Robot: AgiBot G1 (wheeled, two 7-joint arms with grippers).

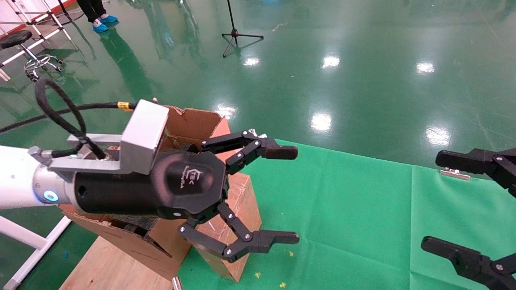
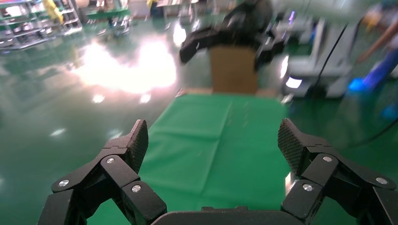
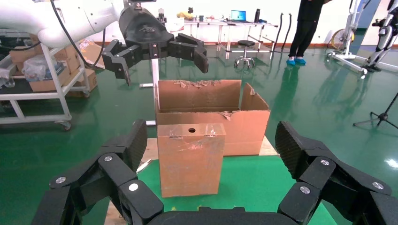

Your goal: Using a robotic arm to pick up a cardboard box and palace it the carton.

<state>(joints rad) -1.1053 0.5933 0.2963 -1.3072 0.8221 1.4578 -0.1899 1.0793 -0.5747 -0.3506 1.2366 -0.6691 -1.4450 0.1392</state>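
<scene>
1. My left gripper [image 1: 264, 197], on the robotic arm [image 1: 24, 183] with its white shell and blue light ring, hovers with its jaws spread wide and nothing between them, above the carton [image 3: 213, 117] and the cardboard box [image 3: 190, 159]
2. The cardboard box stands upright on the green cloth [image 1: 363, 209], just in front of the carton, long axis vertical; it lies below my left gripper, which is far nearer than the other, so I judge a descent over its top comes next
3. The box is smooth brown card under glossy tape, and I expect it may be slippery; the carton is corrugated, with ragged flaps
4. My right gripper [image 1: 449, 205] waits well apart at the cloth's right, wide and empty
</scene>
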